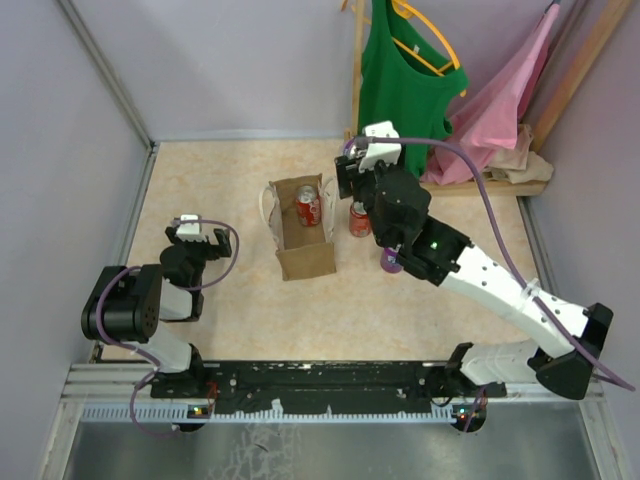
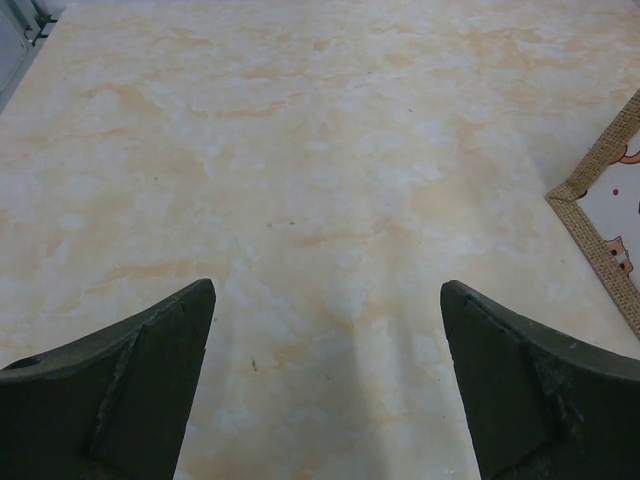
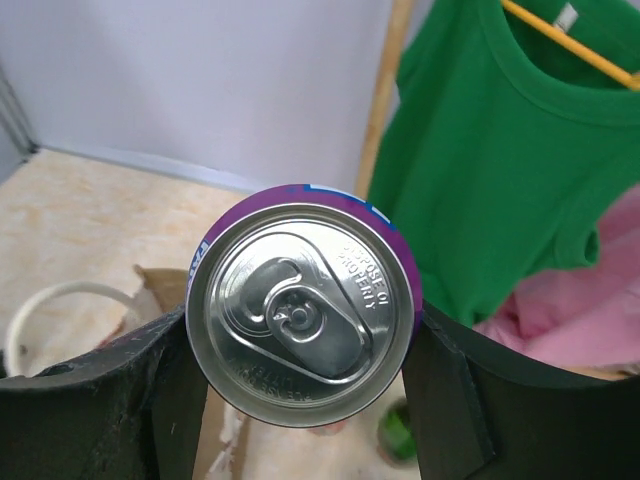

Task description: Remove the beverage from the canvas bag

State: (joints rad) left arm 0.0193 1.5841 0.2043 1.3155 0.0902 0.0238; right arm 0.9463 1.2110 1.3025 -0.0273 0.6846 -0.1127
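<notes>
The tan canvas bag stands open in the middle of the table, with a red can upright inside it. My right gripper hovers just right of the bag's far end. In the right wrist view it is shut on a purple can whose silver top faces the camera. The bag's corner and a white handle show below and to the left. My left gripper is open and empty over bare table, left of the bag. The left wrist view shows the bag's edge at far right.
A second red can stands on the table right of the bag, by my right arm. A green can shows blurred under the held can. A purple thing shows under my right forearm. A green top and pink cloth hang at the back right.
</notes>
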